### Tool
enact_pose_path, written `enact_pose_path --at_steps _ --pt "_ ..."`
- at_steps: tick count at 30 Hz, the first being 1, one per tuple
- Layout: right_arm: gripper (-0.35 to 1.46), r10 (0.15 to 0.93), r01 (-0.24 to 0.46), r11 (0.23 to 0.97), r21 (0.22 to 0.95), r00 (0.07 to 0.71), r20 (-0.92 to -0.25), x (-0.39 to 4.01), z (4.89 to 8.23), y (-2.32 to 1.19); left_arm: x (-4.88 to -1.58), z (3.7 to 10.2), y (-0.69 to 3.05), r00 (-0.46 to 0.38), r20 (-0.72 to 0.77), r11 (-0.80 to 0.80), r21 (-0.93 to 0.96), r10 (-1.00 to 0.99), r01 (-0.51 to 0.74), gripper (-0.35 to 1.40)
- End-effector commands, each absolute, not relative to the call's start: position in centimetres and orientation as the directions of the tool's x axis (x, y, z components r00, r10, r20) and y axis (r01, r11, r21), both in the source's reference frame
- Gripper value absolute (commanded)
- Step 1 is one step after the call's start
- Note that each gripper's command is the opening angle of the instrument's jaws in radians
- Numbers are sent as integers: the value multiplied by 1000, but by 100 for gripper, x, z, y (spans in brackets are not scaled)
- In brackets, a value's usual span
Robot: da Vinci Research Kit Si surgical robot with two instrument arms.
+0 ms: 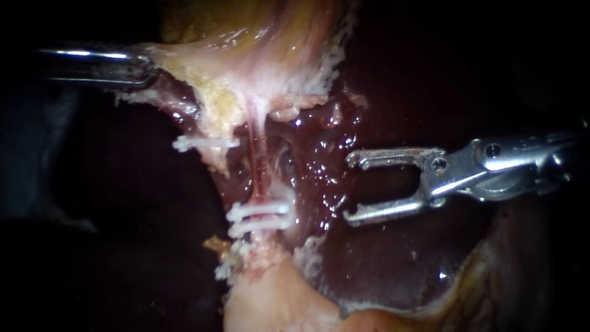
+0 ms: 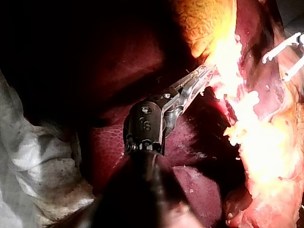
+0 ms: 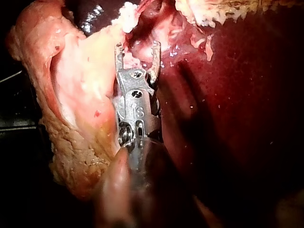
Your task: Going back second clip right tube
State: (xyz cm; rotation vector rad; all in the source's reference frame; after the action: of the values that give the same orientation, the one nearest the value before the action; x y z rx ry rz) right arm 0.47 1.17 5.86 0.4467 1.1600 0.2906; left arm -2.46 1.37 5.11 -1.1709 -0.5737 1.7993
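A thin red tube (image 1: 258, 166) runs down from the pale gallbladder (image 1: 258, 43). Two white clips (image 1: 259, 216) sit side by side across its lower end. Another white clip (image 1: 206, 143) crosses the pale strand to its left, and a further clip (image 1: 227, 263) lies lower down. My right instrument (image 1: 349, 188) stands to the right of the tube, its jaws wide open and empty, clear of the clips; the right wrist view shows the same open jaws (image 3: 137, 50). My left instrument (image 1: 151, 69) is shut on the gallbladder's edge at the upper left, also seen as jaws (image 2: 204, 77) buried in bright tissue.
Dark red liver (image 1: 399, 264) lies behind and under the right instrument, wet and glistening near the tube. Pale fatty tissue (image 1: 270, 301) fills the lower middle. White cloth (image 2: 38, 161) lies beside the left instrument's shaft. White clips (image 2: 281, 47) show beyond the left jaws.
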Motion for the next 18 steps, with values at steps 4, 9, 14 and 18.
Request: enact_pose_path --at_steps 4,9,14,18 --pt "50 443 8 877 481 377 -813 47 588 116 -254 522 134 -167 -481 -503 -752 861 -426 -35" --pt "50 443 8 877 481 377 -814 47 588 115 -270 533 127 -180 -480 -508 -753 859 -417 -35" --pt "50 443 8 877 481 377 -813 47 589 116 -278 538 123 -186 -479 -511 -755 858 -411 -35" --pt "50 443 8 877 481 377 -814 46 589 116 -278 537 124 -186 -479 -511 -755 858 -411 -35"
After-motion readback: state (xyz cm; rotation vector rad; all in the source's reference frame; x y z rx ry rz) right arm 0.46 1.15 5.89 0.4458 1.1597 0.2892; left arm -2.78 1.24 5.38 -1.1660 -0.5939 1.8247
